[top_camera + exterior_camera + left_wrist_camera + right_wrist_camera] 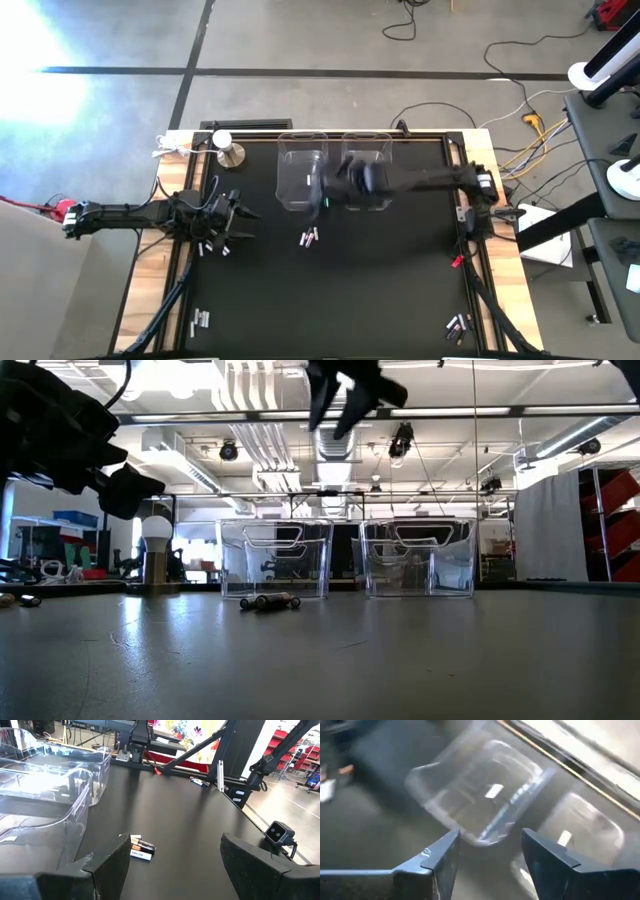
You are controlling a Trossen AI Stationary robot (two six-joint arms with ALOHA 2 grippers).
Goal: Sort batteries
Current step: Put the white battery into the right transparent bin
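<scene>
Across the black table (330, 290), two clear bins (302, 178) stand side by side near the far edge, partly hidden from above by the blurred right arm. Right gripper (487, 857) hovers above them, fingers apart, nothing visible between them. Left gripper (172, 865) waits near the left edge, released. Batteries (309, 238) lie in small clusters: mid-table before the bins, by the left gripper, and at both near corners; their kinds are too small to tell. A white bulb on a metal base stands by the far left corner.
</scene>
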